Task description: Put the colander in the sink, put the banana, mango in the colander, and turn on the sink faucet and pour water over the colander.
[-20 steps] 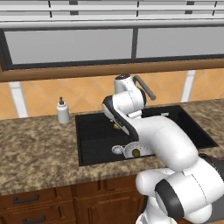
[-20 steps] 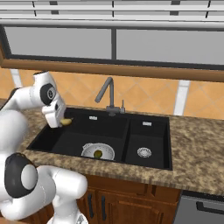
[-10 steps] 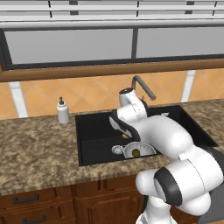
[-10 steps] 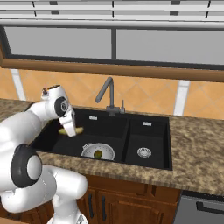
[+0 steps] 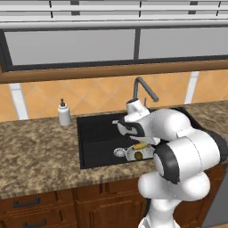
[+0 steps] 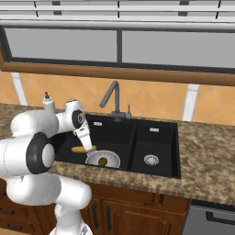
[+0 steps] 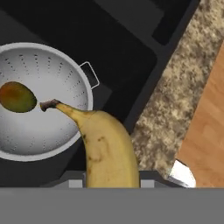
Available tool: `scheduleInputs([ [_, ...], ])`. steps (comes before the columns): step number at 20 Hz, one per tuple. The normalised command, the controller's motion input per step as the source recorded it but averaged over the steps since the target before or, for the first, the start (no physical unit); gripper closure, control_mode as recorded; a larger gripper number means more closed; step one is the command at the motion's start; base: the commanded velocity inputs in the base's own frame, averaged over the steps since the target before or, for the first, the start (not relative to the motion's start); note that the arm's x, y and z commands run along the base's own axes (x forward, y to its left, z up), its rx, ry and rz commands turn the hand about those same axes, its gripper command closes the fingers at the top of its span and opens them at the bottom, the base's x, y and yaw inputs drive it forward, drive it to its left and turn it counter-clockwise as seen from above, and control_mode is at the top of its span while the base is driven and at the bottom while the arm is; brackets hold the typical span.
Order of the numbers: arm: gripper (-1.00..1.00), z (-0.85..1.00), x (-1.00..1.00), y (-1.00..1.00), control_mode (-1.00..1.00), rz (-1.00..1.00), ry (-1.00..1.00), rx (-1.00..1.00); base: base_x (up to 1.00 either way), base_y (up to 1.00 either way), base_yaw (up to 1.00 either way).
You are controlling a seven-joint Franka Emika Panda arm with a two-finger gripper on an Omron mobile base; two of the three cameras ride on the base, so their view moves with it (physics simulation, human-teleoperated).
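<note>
- Holding the banana [image 7: 107,148] between the jaws of the gripper [image 6: 85,146], closed across the fruit's thick middle; stem end pointing out ahead over the colander's near rim in the hand view.
- Hanging low inside the sink [image 6: 120,133], just above and beside the colander [image 6: 103,159], banana [image 6: 83,148] not yet down in the bowl.
- Judged light and fairly firm, but soft-skinned and curved: likely to bruise or roll in a hard pinch, so held best across the fat middle, as now, not by the thin dark stem.
- Smooth peel, probably a bit slippery; best released close over the bowl rather than dropped from high up.
- Sitting already in the colander [image 7: 43,100]: the mango [image 7: 17,97], near the middle, leaving bare perforated floor for the banana.
- Mango [image 5: 138,155] roundish and prone to rolling if nudged, so better approached from a free side.
- Colander looking thin and light, with a small loop handle on the rim; could skid on the sink floor if knocked.
- Resting in the left basin, with the silver drain [image 6: 151,159] in the right basin.
- Standing behind the sink, the sink faucet [image 6: 113,101], no stream running; speckled bench [image 6: 206,156] around the basin.
</note>
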Motion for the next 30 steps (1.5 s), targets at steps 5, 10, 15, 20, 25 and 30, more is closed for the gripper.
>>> scheduleInputs([
  [5,1.00,-0.14,0.23,-0.25,-1.00,0.01,0.21,-0.05,0.00,0.00,0.00],
  [10,1.00,-0.46,0.00,-0.02,-1.00,-0.02,0.00,-0.07,0.00,0.00,0.00],
  [15,1.00,-0.62,0.00,-0.04,-1.00,0.00,0.00,-0.09,0.00,0.00,0.00],
  [20,1.00,-0.42,0.06,-0.20,-1.00,0.00,-0.01,-0.01,0.00,0.00,0.00],
  [25,1.00,-0.27,0.19,-0.35,-1.00,0.00,0.00,0.00,0.00,0.00,0.00],
  [30,1.00,-0.32,0.26,-0.11,-1.00,0.00,0.00,0.00,0.00,0.00,0.00],
])
